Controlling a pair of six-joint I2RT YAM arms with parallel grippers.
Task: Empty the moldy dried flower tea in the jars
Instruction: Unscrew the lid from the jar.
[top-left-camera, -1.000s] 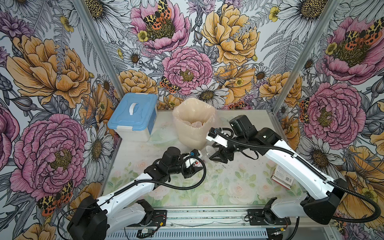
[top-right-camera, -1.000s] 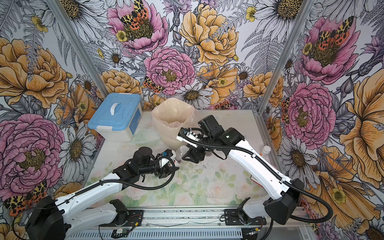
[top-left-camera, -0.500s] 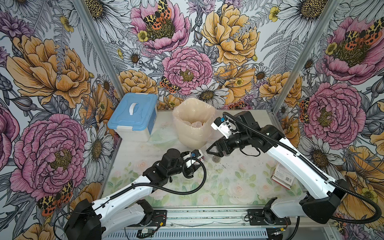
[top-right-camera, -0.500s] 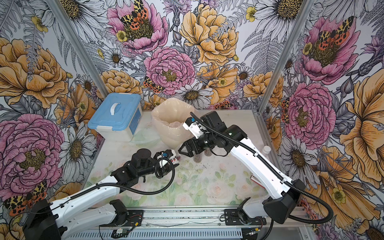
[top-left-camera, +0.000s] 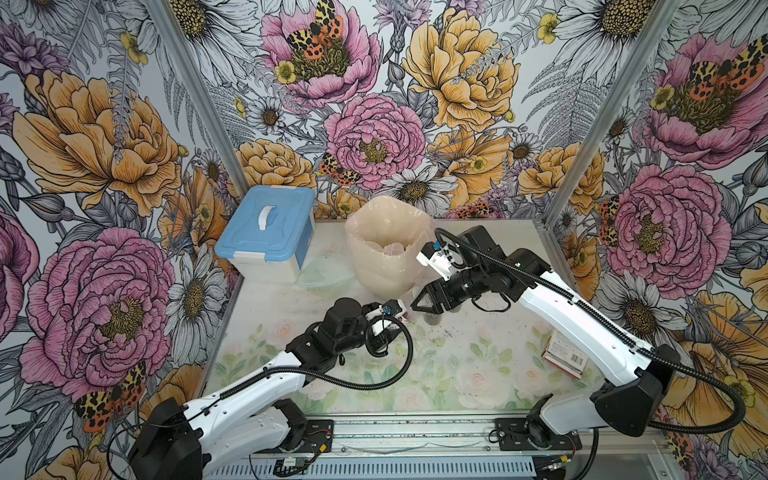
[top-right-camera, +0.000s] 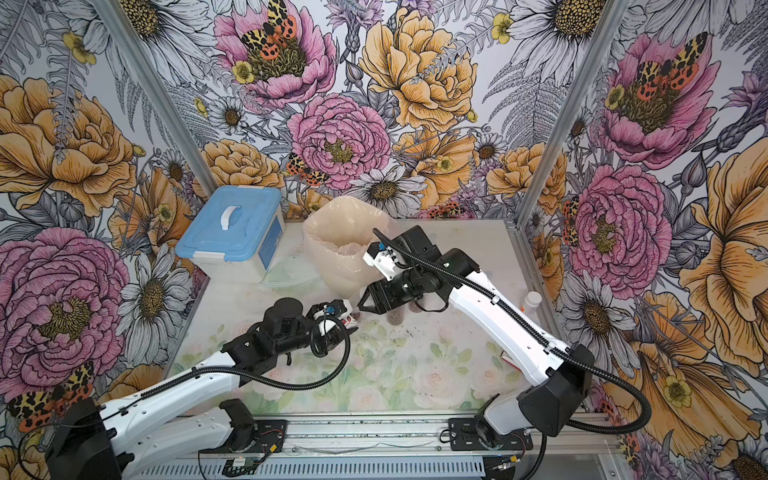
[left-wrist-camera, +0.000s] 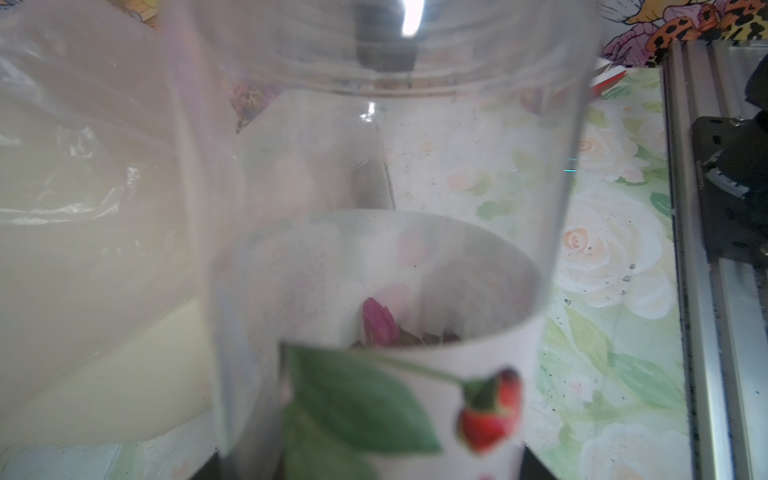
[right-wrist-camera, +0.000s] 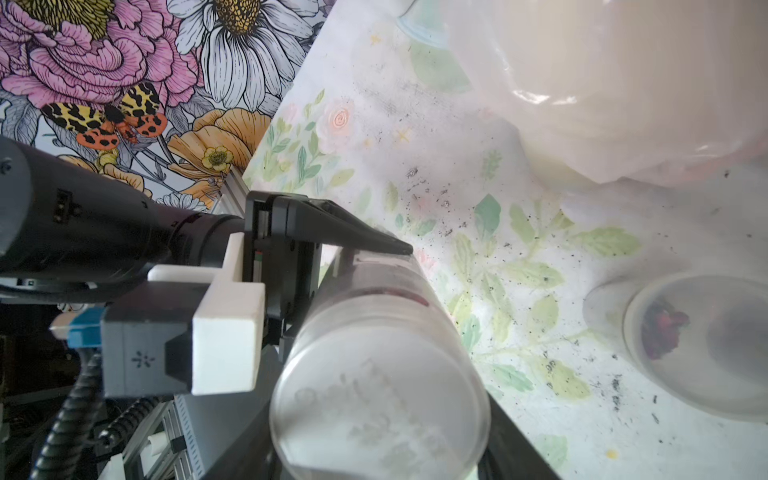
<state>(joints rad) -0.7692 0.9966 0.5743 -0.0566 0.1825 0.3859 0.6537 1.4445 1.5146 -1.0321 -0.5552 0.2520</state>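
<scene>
Your left gripper (top-left-camera: 398, 320) grasps the labelled jar (right-wrist-camera: 374, 316) at the centre of both top views, below the lined bin (top-left-camera: 386, 270). Dried flower tea (left-wrist-camera: 380, 322) lies inside. Your right gripper (top-left-camera: 420, 305) brackets its lid (right-wrist-camera: 378, 415); whether it pinches cannot be told.

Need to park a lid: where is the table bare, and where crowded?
Bare: the front middle of the table, between the two arms, left of the carton; also the back right corner behind the right arm. Crowded: before the lined bin, where the left gripper, right gripper, labelled jar and small jars bunch.
</scene>
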